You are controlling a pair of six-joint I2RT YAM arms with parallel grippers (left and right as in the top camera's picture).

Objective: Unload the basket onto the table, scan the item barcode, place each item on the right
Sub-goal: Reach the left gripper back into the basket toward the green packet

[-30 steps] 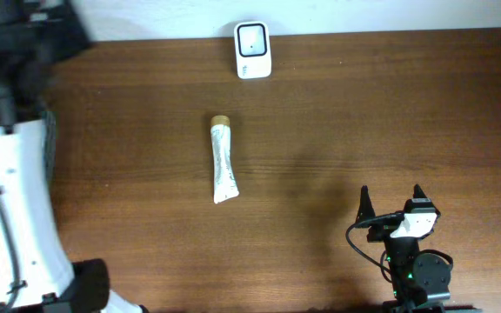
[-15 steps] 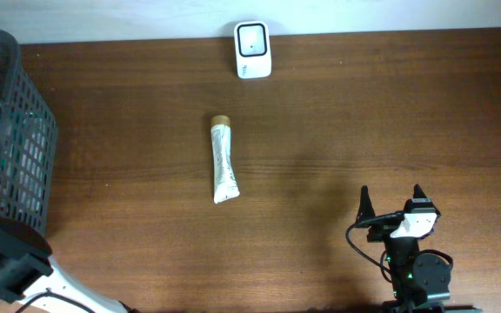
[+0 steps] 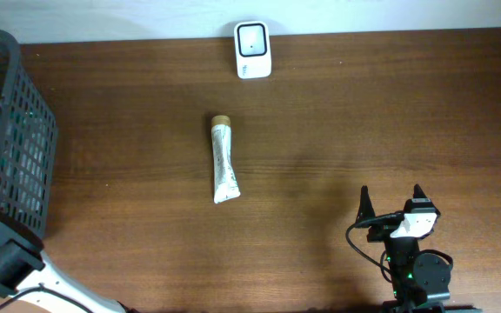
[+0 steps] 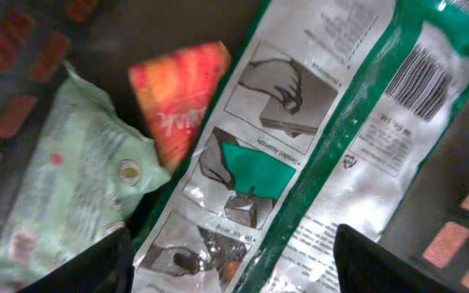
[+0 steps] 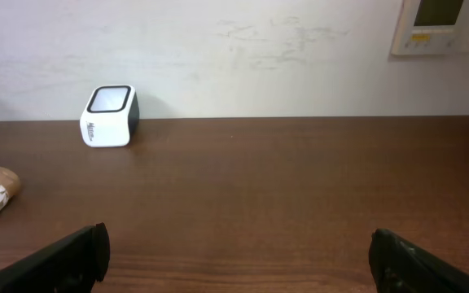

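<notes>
Directly under the left end effector (image 4: 233, 236), inside the basket (image 4: 6, 49): a long flat packet (image 4: 300, 122), lying slantwise, long axis from beside the left finger up and away past the right finger. Silver foil with a green band along its length. Barcode (image 4: 419, 79) face up at the far end, ahead and right of the end effector, black bars on a white patch with digits too small to read. Along the silver side, small drawn panels of a hand working with a pad; fine print beside the band, not legible.

Left end effector wide, fingers well apart on either side of the packet's near end, gripping nothing.

Just left of the packet, ahead of the left finger: an orange-red pack (image 4: 177, 89) with pale lettering, blurred. Beside that, a pale green pack (image 4: 72, 187) with round marks, writing unreadable.

Ahead and left of the right end effector (image 3: 391, 198), on the bench (image 3: 407, 104): a white tube (image 3: 223, 161) with greenish print, long axis nearly straight away, tan cap at the far end, crimped end nearer. Farther ahead, at the bench's far edge: a white scanner (image 3: 252, 49) with a pale, dark-rimmed window.

Right end effector wide, nothing between the fingers.
</notes>
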